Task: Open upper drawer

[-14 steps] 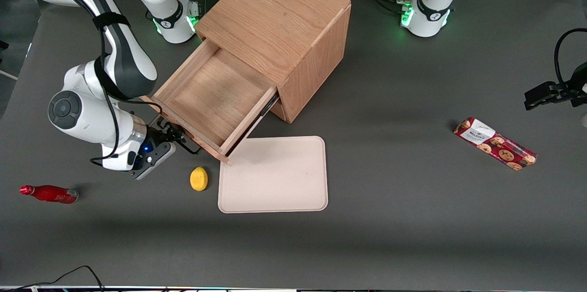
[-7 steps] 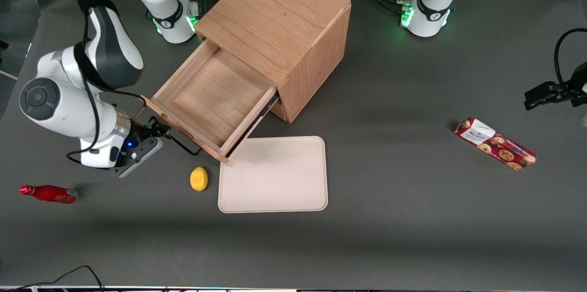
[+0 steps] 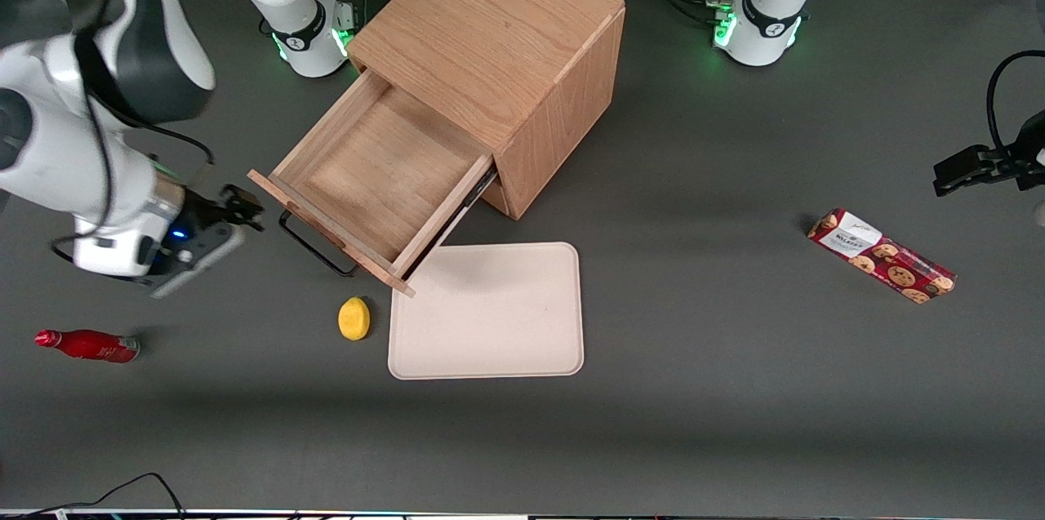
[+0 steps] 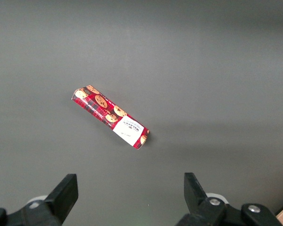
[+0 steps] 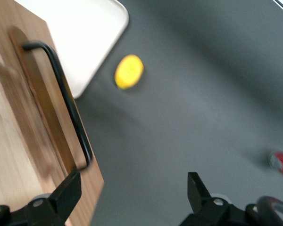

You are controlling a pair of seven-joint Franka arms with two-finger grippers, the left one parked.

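Observation:
The upper drawer of the oak cabinet stands pulled far out, its light-brown inside bare. Its thin black bar handle is free on the drawer front, and also shows in the right wrist view. My right gripper is open and empty, in front of the drawer and apart from the handle, toward the working arm's end of the table. In the right wrist view the gripper holds nothing, with the drawer front beside one finger. The lower drawer is hidden under the upper one.
A yellow lemon lies near the drawer's corner, also in the right wrist view. A beige tray lies nearer the front camera than the cabinet. A red bottle lies toward the working arm's end. A cookie pack lies toward the parked arm's end.
My right gripper has let go of the black handle and drawn away from the drawer front toward the working arm's end. The drawer stays pulled out.

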